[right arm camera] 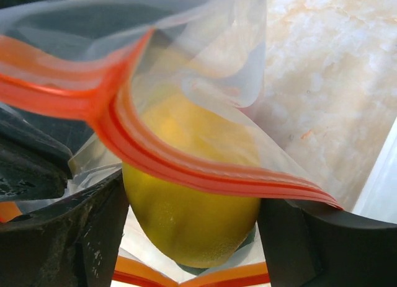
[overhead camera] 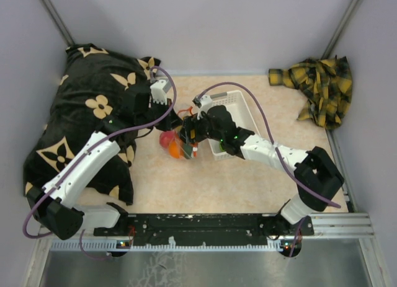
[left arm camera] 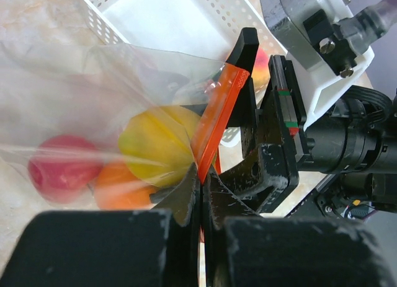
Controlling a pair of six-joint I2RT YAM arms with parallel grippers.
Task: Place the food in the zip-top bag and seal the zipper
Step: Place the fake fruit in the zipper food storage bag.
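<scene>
The clear zip-top bag (overhead camera: 172,144) lies between the arms with its mouth open. My left gripper (left arm camera: 203,188) is shut on its red-orange zipper (left arm camera: 218,116) strip and holds that edge up. My right gripper (right arm camera: 192,237) is at the bag's mouth, open around the yellow lemon (right arm camera: 192,212), with the zipper (right arm camera: 186,166) draped across it. In the left wrist view the lemon (left arm camera: 160,138), a red apple (left arm camera: 59,169) and an orange (left arm camera: 115,188) show through the plastic. A pink-orange fruit (left arm camera: 263,65) peeks out behind the right gripper. The avocado shows in the bag in the top view.
A white perforated basket (overhead camera: 239,116) stands just behind the right gripper. A black flowered cloth (overhead camera: 80,113) covers the left side under the left arm. A yellow plaid cloth (overhead camera: 319,88) lies at the back right corner.
</scene>
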